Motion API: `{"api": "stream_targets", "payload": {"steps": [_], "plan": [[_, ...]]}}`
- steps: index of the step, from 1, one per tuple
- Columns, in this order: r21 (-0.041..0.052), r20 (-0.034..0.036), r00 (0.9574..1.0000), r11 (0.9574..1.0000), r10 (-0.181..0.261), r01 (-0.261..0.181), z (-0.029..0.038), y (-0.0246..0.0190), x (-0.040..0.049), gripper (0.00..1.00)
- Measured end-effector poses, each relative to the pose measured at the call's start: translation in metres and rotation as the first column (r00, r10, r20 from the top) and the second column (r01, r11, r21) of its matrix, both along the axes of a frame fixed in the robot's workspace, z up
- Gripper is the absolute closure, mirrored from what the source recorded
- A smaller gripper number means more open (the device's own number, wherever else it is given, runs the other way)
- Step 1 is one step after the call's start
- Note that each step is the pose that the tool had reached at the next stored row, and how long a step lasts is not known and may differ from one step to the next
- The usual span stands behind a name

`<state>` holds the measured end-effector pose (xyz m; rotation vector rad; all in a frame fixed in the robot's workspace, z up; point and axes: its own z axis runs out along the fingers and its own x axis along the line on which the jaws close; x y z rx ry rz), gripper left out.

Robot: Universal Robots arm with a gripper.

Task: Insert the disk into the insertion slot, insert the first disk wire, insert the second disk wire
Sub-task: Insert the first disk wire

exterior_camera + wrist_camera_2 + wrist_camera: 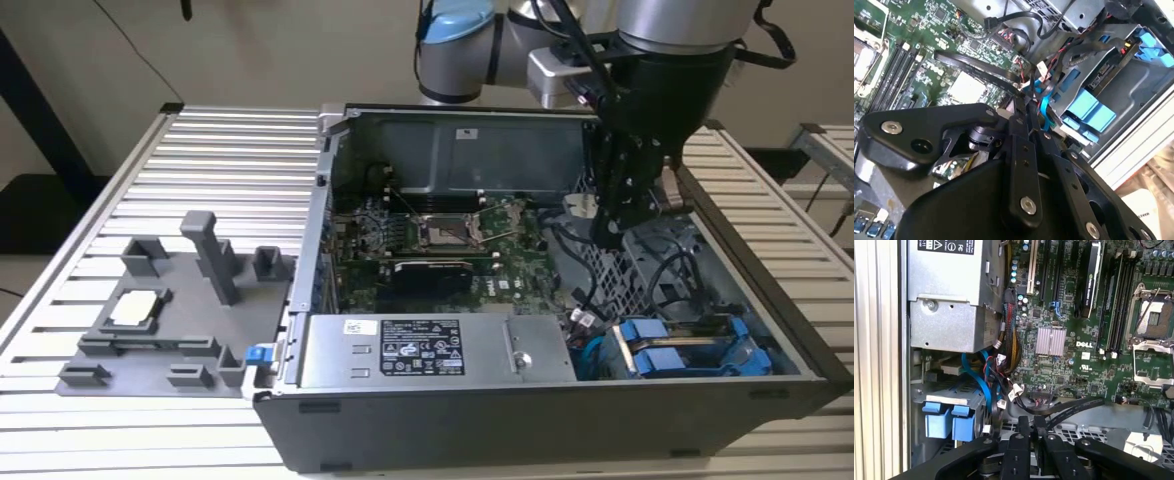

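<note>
My gripper (617,232) hangs inside the open computer case, over the perforated panel beside the motherboard. In both wrist views its fingers (1024,424) (1019,107) stand together, shut, with nothing visible between them. Just past the tips lie a bundle of loose wires with white connectors (1004,390), a blue flat cable (980,382) (1044,104) and a black flat cable (1074,407). Two blue tabs sit side by side in the grey drive cage, in the insertion slot (946,396). Whether one or both of them belong to the disk I cannot tell.
The silver power supply (427,350) (949,295) fills the case corner next to the cage. The green motherboard (1074,347) (441,235) lies beyond the wires. A perforated grey panel (1079,432) sits under the gripper. A grey fixture (174,300) stands on the slatted table at the exterior view's left.
</note>
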<state>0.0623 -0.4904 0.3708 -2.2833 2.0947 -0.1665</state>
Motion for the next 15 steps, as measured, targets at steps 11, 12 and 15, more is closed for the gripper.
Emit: {"api": "stream_targets", "payload": {"steps": [11, 12, 15], "plan": [[-0.0424, 0.0004, 1.0, 0.9991, 0.0, 0.0, -0.0003, 0.0071, 0.0, 0.76], [-0.0607, 0.0006, 1.0, 0.9982, 0.0, 0.0, -0.0004, 0.0087, -0.0001, 0.76], [-0.0818, 0.0009, 1.0, 0.9967, 0.0, 0.0, -0.0003, 0.0092, 0.0, 0.76]]}}
